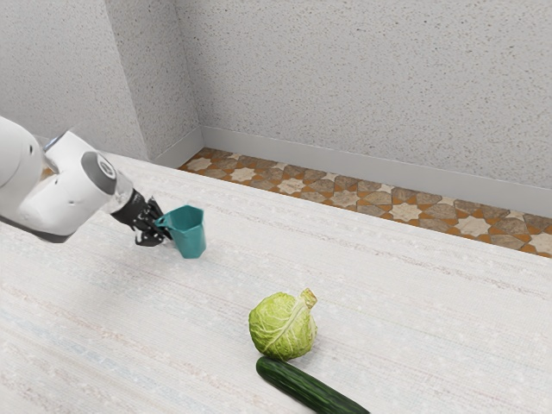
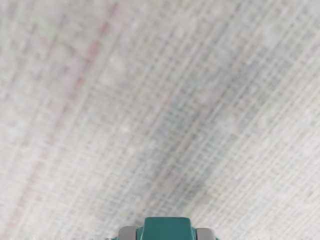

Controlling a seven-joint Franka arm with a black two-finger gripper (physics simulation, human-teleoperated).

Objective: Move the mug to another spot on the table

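A teal mug (image 1: 188,231) hangs tilted above the pale table (image 1: 414,285) at the exterior view's left, its mouth turned up and toward the arm. My black gripper (image 1: 159,226) is shut on the mug's rim or handle side, and the white arm reaches in from the left edge. In the wrist view a teal piece of the mug (image 2: 167,229) sits between two grey fingertips (image 2: 127,233), with the table's woven surface (image 2: 160,100) beyond it.
A green cabbage (image 1: 282,325) rests on the table near the front, with a dark cucumber (image 1: 306,389) lying just in front of it. Patterned floor tiles (image 1: 388,203) and grey walls lie past the table's far edge.
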